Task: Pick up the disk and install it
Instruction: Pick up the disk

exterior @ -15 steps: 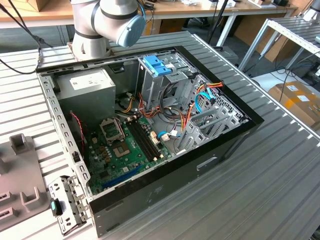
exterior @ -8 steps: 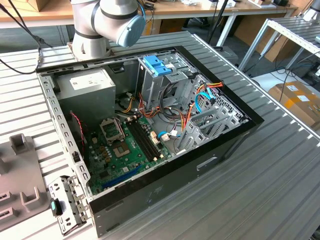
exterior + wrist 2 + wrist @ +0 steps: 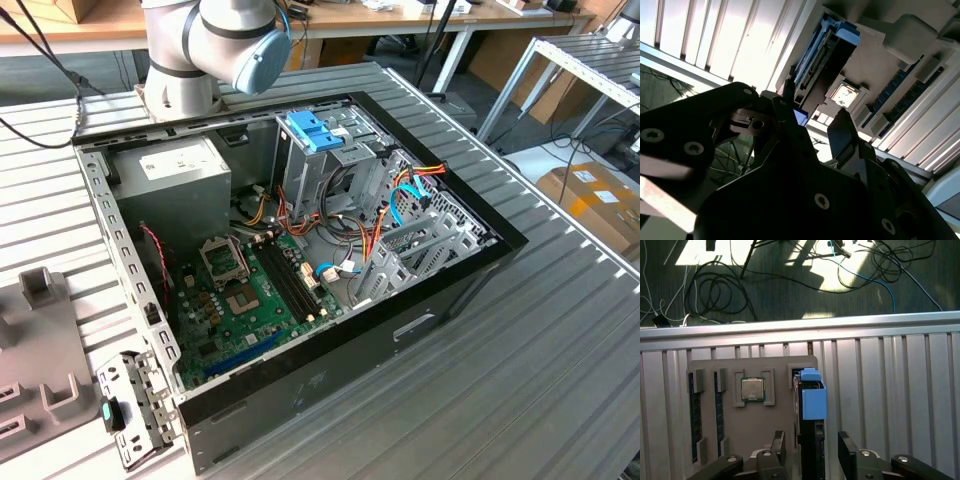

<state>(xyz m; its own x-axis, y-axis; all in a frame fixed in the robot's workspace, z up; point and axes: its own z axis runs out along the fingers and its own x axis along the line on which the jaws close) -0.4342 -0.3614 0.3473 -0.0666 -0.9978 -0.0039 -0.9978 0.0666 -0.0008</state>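
Exterior view: the open computer case [image 3: 330, 365] lies on the ribbed metal table [image 3: 530, 380], which is bare along the case's side at the exterior view's right, while your arm [image 3: 215, 40] rises behind the case's far wall. Inside, the power-supply box [image 3: 175, 180] fills the far corner at the exterior view's left. A metal drive cage [image 3: 300, 170] topped by a blue latch [image 3: 315, 130] stands beside it, and loose orange and blue wires [image 3: 410, 195] crowd the bay past the cage, next to the green motherboard [image 3: 250, 300]. First wrist view: your gripper [image 3: 812, 436] straddles the disk [image 3: 813, 400]. Its fingers [image 3: 781, 442] are spread, one to each side with a gap to each face, clamped on nothing. The disk stands on its long edge in a slot of a grey tray [image 3: 755, 425]. Its long axis runs with the table's ribs, and its blue carrier end points toward the table's rim, beyond which floor cables [image 3: 715, 290] lie tangled. A processor chip [image 3: 753, 389] sits in the neighbouring pocket, with memory sticks [image 3: 695, 415] further along. Second wrist view: past the gripper's dark body, the disk is on edge just ahead of the parted fingers, with the chip close beside it.
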